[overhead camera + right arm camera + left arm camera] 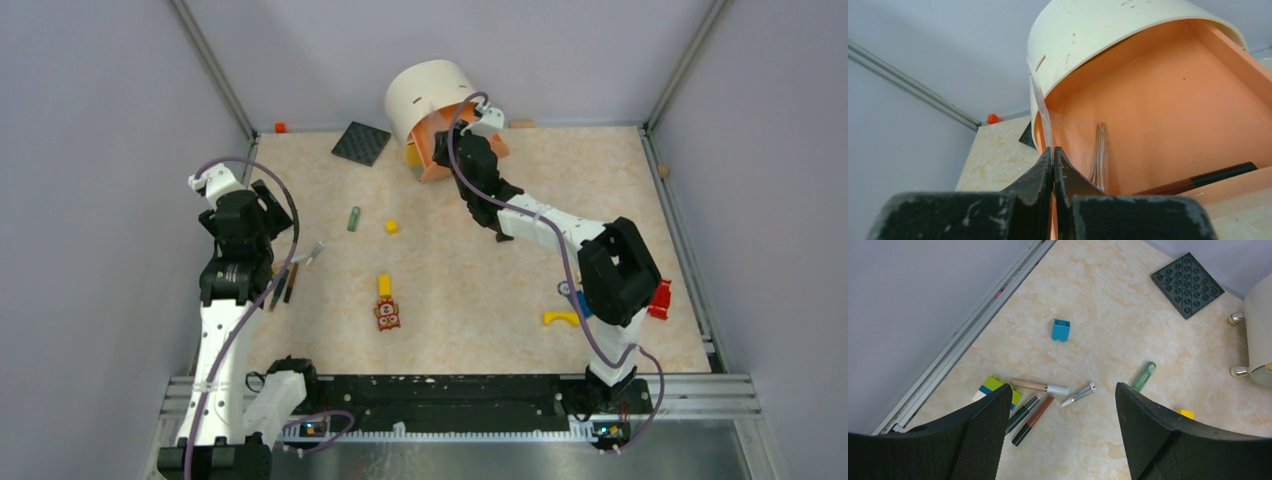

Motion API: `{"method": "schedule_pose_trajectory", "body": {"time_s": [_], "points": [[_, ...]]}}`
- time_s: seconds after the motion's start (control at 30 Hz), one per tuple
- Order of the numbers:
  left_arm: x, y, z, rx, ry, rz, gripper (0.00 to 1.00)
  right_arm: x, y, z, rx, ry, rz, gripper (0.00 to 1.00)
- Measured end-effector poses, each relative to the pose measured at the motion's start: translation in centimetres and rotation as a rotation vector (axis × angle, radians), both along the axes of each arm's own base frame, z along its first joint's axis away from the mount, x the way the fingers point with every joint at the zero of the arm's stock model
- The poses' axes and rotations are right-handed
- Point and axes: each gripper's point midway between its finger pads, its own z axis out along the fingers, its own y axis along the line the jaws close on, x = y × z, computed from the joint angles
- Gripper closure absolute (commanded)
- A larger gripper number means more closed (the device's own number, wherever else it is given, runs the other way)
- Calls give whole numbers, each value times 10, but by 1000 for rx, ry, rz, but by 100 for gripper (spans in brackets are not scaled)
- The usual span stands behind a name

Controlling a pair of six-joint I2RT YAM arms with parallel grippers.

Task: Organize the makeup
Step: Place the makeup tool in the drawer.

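Observation:
Several pieces of makeup lie on the table below my open left gripper (1064, 390): a beige stick with a white cap (1040, 386), a dark stick (1023, 412), a brown stick (1034, 412) and a small white tube (1079, 394). A green tube (1144, 376) lies apart to the right, also seen from above (353, 218). Nothing is between the left fingers. My right gripper (1053, 150) is shut on a thin clear flap (1040, 107) at the mouth of the cream container (430, 95). A dark brown stick (1208, 177) lies inside its orange interior.
A blue block (1060, 330) and a green-blue-white block (993, 387) lie near the left rail. A black studded plate (361, 143) sits at the back. Yellow blocks (391, 227) (384, 285), an owl tile (387, 315) and a yellow curved piece (561, 318) lie mid-table.

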Motion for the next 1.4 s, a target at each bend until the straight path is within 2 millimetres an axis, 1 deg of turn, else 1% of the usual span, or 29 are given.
{"method": "schedule_pose_trajectory", "body": {"time_s": [0.17,0.3,0.53,0.8,0.97,1.17,1.27,1.4], "points": [[0,0,0,0,0,0,19,1,-3,2,-49,-10,-7,100],[0,0,0,0,0,0,19,4,-10,2,-111,-14,-35,100],[0,0,0,0,0,0,19,10,-31,4,-211,-22,-97,100],[0,0,0,0,0,0,19,23,-61,5,-320,-19,-172,100],[0,0,0,0,0,0,19,30,-74,15,-383,-33,-192,100],[0,0,0,0,0,0,19,38,-74,48,-423,-76,-193,100],[0,0,0,0,0,0,19,38,-71,48,-436,-81,-175,100],[0,0,0,0,0,0,19,37,-59,45,-433,-89,-111,100]]}}
